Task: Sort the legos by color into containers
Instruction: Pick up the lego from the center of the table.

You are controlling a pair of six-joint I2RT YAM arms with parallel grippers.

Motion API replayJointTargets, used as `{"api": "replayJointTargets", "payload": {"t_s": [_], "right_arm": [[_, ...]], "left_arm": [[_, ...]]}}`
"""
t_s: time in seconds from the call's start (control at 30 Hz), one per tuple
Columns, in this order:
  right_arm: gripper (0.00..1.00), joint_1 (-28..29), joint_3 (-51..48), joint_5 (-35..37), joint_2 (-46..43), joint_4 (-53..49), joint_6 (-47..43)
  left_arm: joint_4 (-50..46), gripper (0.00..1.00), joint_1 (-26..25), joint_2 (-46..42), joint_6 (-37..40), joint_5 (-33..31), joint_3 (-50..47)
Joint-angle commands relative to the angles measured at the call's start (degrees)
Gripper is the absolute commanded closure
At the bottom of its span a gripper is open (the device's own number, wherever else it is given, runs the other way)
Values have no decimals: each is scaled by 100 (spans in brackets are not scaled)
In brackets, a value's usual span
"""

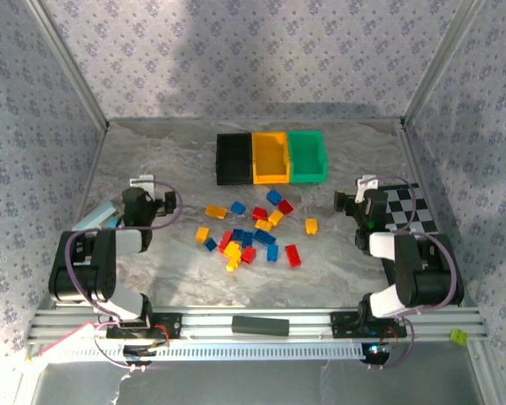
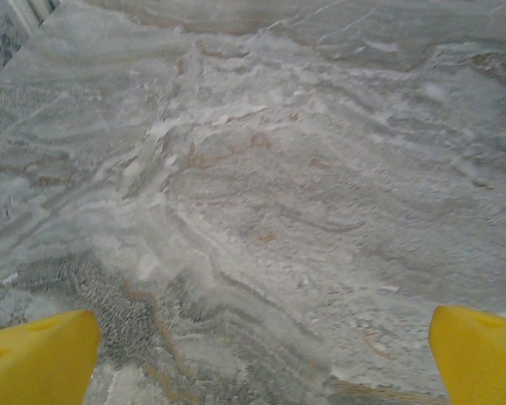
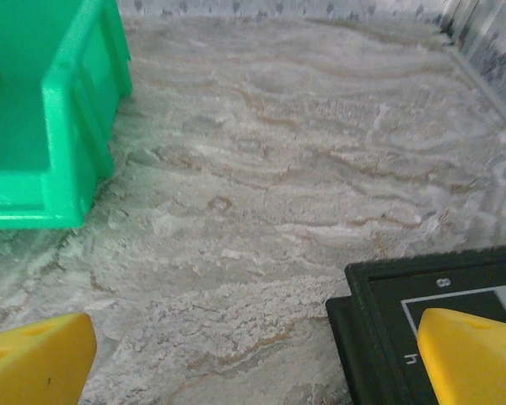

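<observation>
— Where are the legos (image 1: 251, 232) to be found?

— They are scattered loose on the marbled table (image 1: 346, 261), around its middle, between the two arms and just nearer than the bins. Red, blue and yellow bricks are mixed together. The left part of the heap is packed close. A yellow brick (image 1: 310, 225) and a red one (image 1: 293, 255) are set a little apart on the right.

— And the containers?

— Three are lined up side by side at the far middle: a black bin (image 1: 234, 159) on the left, a yellow-orange bin (image 1: 270, 157) in the middle and a green bin (image 1: 307, 156) on the right. Bare floors are shown in the yellow-orange and green ones. The black interior is too dark to be judged.

— How are the jaws set?

— The left jaws are spread wide, with one yellow fingertip (image 2: 42, 354) seen at each lower corner of the wrist view and plain table between them. Nothing is held or touched. The right jaws are spread equally wide and nothing is gripped. One right fingertip (image 3: 472, 354) is seen over a checkered board (image 3: 405, 287) at the table's right edge, and the green bin is seen far left of them.

— Anything else?

— A flat black bar (image 1: 260, 325) is laid on the near rail.
</observation>
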Motion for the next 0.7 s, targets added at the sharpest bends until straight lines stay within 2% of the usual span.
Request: {"api": "replayJointTargets", "payload": {"t_s": [0.0,0.13,0.2,0.27,0.43,0.53,0.6,0.67], "right_arm": [[0,64,-9,352,-594,-524,36],[0,25,407,-178,-1290,-2081,537],[0,101,560,-325,-1597,-2709,524],[0,68,732,-510,-1897,-3336,904],[0,3,1191,-1766,-2060,-4269,1660],[0,284,1499,-2657,-1794,-5002,1950],[0,753,1573,-2668,-1688,-5457,2007],[0,1282,1590,-2222,-1659,-5819,2039]], "left_arm": [[-510,0,-22,-555,-12,-190,136],[-1895,0,-29,-1129,-646,-310,548],[-2597,0,-21,-1259,-868,-153,829],[-2904,0,-14,-1271,-1175,-2,1000],[-3318,0,-39,-994,-1830,938,1442],[-3257,0,-132,-870,-2231,1265,1417],[-2865,0,-226,-936,-2588,1418,1150],[-2724,1,-340,-958,-2761,1521,1021]]}}
